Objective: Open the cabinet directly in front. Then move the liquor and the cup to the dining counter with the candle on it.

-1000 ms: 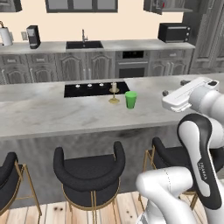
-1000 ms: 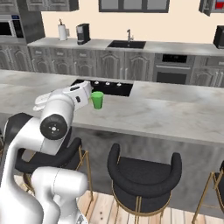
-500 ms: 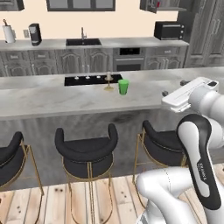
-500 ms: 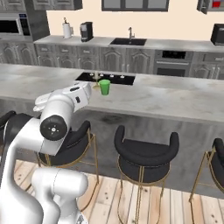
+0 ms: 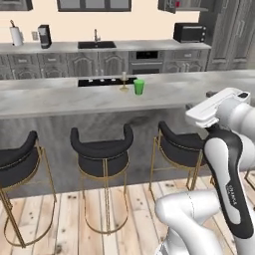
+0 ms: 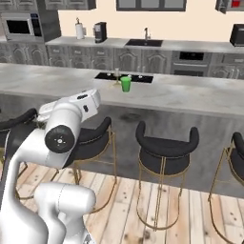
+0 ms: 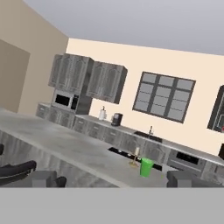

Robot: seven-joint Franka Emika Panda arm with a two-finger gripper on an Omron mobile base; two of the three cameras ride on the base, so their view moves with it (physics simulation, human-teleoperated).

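The green cup (image 5: 139, 86) stands upright on the dining counter (image 5: 50, 97), just right of the candle (image 5: 123, 82) and the black cooktop. The right base view shows the cup (image 6: 125, 84) and candle (image 6: 116, 76) from the other side. My gripper (image 7: 113, 178) is open and empty, held well back from the counter over the stools, with the cup (image 7: 146, 167) far ahead of it. The cabinet (image 5: 167, 5) hangs on the far wall at the upper right with a door open. A small red patch shows inside, too small to name as the liquor.
Four black bar stools with gold legs (image 5: 102, 147) line the near side of the counter on a wooden floor. Behind it runs a back counter with a sink (image 5: 97, 45), a coffee machine (image 5: 45, 36) and a black microwave (image 5: 189, 32).
The whole scene has slid away and the stools have come more fully into view, so the base has backed off from the counter. The cup stays beside the candle. The gripper stays open.
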